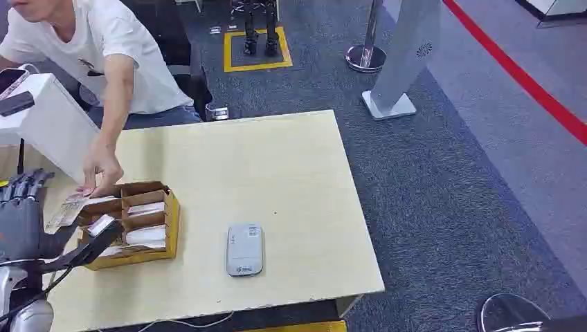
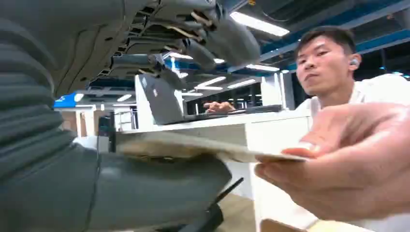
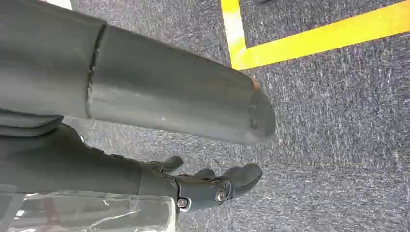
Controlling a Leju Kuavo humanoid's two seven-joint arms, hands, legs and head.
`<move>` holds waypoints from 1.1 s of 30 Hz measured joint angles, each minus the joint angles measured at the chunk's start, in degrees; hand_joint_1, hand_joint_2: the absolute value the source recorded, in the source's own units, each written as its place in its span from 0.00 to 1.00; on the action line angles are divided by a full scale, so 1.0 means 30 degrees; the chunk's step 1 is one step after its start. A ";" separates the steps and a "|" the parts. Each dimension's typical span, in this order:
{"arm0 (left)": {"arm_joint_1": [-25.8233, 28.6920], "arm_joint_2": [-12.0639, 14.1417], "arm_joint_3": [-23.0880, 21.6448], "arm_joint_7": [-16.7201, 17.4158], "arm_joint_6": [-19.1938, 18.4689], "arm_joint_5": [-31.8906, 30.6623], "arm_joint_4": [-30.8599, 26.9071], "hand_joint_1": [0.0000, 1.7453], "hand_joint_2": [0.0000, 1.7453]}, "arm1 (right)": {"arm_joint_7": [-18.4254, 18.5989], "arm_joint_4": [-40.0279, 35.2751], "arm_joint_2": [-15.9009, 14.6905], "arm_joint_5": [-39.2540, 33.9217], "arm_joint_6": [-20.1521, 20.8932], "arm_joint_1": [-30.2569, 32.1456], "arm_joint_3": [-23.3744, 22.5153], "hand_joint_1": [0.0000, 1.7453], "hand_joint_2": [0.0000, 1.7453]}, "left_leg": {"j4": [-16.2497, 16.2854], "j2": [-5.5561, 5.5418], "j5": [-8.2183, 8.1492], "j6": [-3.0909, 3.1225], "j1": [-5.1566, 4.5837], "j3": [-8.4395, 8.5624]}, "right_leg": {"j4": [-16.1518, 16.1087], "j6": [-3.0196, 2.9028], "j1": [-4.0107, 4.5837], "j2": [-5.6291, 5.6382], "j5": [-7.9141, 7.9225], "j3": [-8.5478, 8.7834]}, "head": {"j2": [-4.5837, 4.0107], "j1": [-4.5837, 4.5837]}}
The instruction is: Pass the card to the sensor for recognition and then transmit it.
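A card in a clear sleeve [image 1: 66,211] hangs over the table's left edge, beside my left hand [image 1: 21,214]. In the left wrist view the card [image 2: 193,144] lies flat on my thumb [image 2: 145,188], and my fingers [image 2: 212,34] are spread well above it. A person's hand [image 1: 102,169] pinches the card's far end, seen close as the person's hand [image 2: 348,159]. The grey sensor pad [image 1: 244,250] lies flat near the table's front edge, right of the box. My right hand [image 3: 193,183] hangs over the carpet with its fingers loosely apart and nothing in them.
A cardboard box [image 1: 168,221] with several cards stands at the table's front left, just under the handover. A white stand [image 1: 48,121] with a dark screen rises at the left. The person in a white shirt [image 1: 104,48] sits behind the table. Carpet [image 1: 450,207] lies to the right.
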 joint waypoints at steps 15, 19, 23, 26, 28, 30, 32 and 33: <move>-0.0536 -0.0168 -0.0641 -0.0175 0.0058 0.0233 0.0626 1.00 1.00 | -0.0007 0.0000 0.0022 0.0014 0.0007 0.0003 0.0029 0.00 0.00 | -0.0001 0.0005 0.0000 -0.0001 0.0004 0.0001 | 0.0000 -0.0001 0.0001 0.0004 -0.0001 -0.0005 | 0.0007 0.0000; -0.0598 -0.0168 -0.0663 -0.0182 0.0058 0.0284 0.0626 1.00 1.00 | -0.0015 0.0000 0.0022 0.0014 0.0007 0.0004 0.0029 0.00 0.00 | -0.0001 0.0005 0.0000 -0.0001 0.0003 0.0001 | 0.0000 -0.0001 0.0001 0.0004 -0.0001 -0.0005 | 0.0007 0.0000; -0.0630 -0.0160 -0.0670 -0.0182 0.0066 0.0291 0.0626 1.00 1.00 | -0.0022 0.0000 0.0036 0.0014 0.0036 0.0005 0.0029 0.00 0.00 | -0.0001 0.0005 0.0000 -0.0001 0.0003 0.0001 | 0.0000 -0.0001 0.0001 0.0004 -0.0001 -0.0005 | 0.0007 0.0000; -0.0798 -0.0160 -0.0736 -0.0211 0.0066 0.0291 0.0663 1.00 1.00 | -0.0037 0.0000 0.0051 0.0044 0.0080 0.0003 0.0036 0.00 0.00 | -0.0001 0.0001 0.0001 -0.0001 0.0003 0.0002 | 0.0000 -0.0001 0.0001 0.0005 -0.0001 -0.0004 | 0.0007 0.0000; -0.1001 -0.0160 -0.0882 -0.0321 0.0066 0.0269 0.0728 1.00 1.00 | -0.0036 0.0000 0.0073 0.0080 0.0087 -0.0001 0.0044 0.00 0.00 | -0.0001 0.0000 0.0001 -0.0001 0.0004 0.0002 | 0.0001 -0.0001 0.0001 0.0004 0.0000 -0.0005 | 0.0000 0.0000; -0.1300 -0.0175 -0.1092 -0.0481 0.0066 0.0168 0.0837 1.00 1.00 | -0.0036 0.0000 0.0095 0.0124 0.0087 -0.0004 0.0109 0.00 0.00 | -0.0001 0.0000 0.0001 -0.0001 0.0004 0.0002 | 0.0001 -0.0001 0.0001 0.0004 0.0000 -0.0004 | 0.0007 0.0000; -0.1634 -0.0189 -0.1421 -0.0598 0.0066 0.0073 0.0954 1.00 1.00 | -0.0036 0.0000 0.0102 0.0146 0.0087 -0.0018 0.0197 0.00 0.00 | 0.0000 -0.0001 0.0002 -0.0001 0.0002 0.0002 | 0.0001 0.0000 0.0001 0.0004 0.0001 -0.0003 | 0.0000 0.0000; -0.1808 -0.0226 -0.1633 -0.0634 0.0058 -0.0015 0.1035 1.00 1.00 | -0.0036 0.0000 0.0102 0.0153 0.0087 -0.0037 0.0226 0.00 0.00 | 0.0000 0.0000 0.0002 -0.0001 0.0001 0.0002 | 0.0001 -0.0001 0.0001 0.0004 0.0001 -0.0003 | 0.0007 -0.0007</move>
